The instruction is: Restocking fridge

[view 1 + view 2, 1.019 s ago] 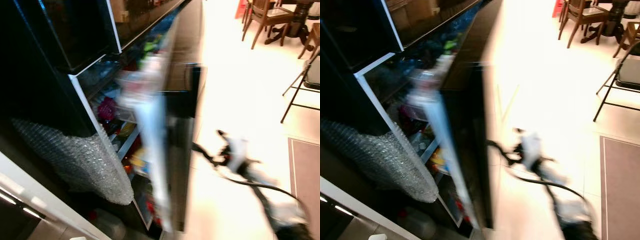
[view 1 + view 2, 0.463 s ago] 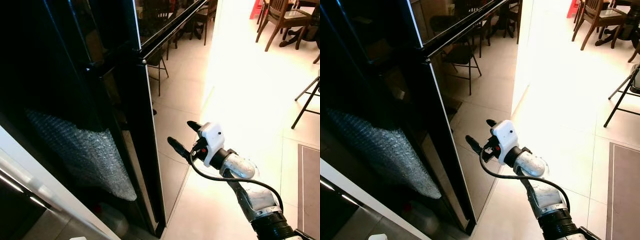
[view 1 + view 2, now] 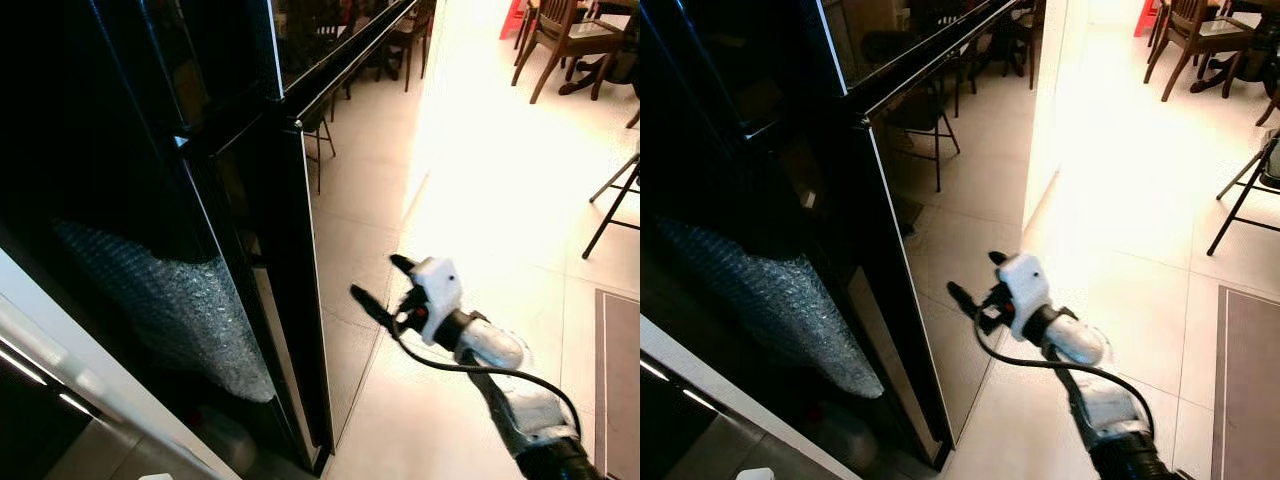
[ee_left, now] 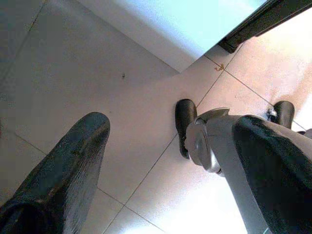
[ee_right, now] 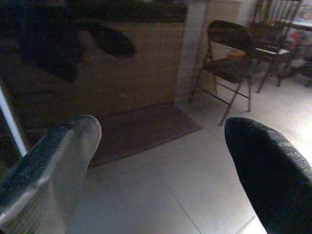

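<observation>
Fridge door (image 3: 290,300) slightly ajar, right gripper (image 3: 385,290) spread wide, empty, just beside it (left gripper (image 4: 161,161) likewise wide); best withdrawn straight back.

Glossy pale tiled floor (image 3: 470,180) with thin grout lines. Resting on it: black fridge (image 3: 150,200) beside the right jaws, grey mat (image 3: 1240,370), folding chair (image 3: 1245,190), wooden chairs (image 3: 550,40) beyond the jaws.
</observation>
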You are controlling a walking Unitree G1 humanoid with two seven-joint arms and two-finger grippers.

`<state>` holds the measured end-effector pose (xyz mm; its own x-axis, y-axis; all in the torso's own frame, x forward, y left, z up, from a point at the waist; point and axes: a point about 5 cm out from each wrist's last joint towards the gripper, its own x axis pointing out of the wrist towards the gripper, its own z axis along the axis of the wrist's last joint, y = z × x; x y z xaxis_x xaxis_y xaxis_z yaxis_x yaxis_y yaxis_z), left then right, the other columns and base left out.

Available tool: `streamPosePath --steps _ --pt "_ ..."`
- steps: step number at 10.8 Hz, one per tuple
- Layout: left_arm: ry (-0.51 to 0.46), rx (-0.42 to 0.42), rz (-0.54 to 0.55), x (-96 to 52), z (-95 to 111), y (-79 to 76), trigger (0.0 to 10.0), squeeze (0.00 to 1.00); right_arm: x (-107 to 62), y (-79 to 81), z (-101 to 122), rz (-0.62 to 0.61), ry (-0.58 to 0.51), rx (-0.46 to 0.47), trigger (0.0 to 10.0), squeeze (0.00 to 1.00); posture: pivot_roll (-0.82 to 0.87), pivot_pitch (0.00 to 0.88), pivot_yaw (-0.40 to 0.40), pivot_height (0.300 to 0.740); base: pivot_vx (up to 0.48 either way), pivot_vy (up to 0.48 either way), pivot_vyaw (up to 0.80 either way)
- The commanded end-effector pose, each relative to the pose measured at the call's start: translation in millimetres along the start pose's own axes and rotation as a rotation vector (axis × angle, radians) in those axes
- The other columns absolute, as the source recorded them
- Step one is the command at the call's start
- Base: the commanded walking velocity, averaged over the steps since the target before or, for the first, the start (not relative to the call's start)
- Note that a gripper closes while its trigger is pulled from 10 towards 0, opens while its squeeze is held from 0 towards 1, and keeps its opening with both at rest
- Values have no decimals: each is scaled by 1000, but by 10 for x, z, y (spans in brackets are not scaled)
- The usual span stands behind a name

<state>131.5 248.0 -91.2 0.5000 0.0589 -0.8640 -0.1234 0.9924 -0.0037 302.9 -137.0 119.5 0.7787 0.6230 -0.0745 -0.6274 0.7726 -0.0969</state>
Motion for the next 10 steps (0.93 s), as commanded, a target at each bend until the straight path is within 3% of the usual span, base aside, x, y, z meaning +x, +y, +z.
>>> streamPosePath --steps 1,3,4,6,8,9,10 --pt "10 -14 5 -7 -34 8 10000 0 -53 -30 67 -16 -28 7 10000 0 -124 0 45 740 0 0 0" --pt "9 -19 6 -5 -38 0 10000 0 -159 -93 43 -62 -31 33 10000 0 -126 0 38 740 0 0 0" --pt "9 -25 7 -4 -44 -10 10000 0 -353 -212 -64 -150 -2 52 10000 0 -119 0 29 740 0 0 0" --pt "8 -36 9 -3 -47 -17 10000 0 -716 -502 -222 -366 -30 205 10000 0 -130 0 26 740 0 0 0" --pt "12 -30 9 1 -47 -29 10000 0 -1238 -886 -653 -695 51 354 10000 0 -142 0 25 740 0 0 0" --pt "12 -31 9 3 -45 -35 10000 0 -1469 -957 -937 -838 147 438 10000 0 -146 0 23 740 0 0 0" --pt "12 -31 10 4 -43 -38 10000 0 -1635 -917 -1193 -924 280 478 10000 0 -146 0 23 740 0 0 0"
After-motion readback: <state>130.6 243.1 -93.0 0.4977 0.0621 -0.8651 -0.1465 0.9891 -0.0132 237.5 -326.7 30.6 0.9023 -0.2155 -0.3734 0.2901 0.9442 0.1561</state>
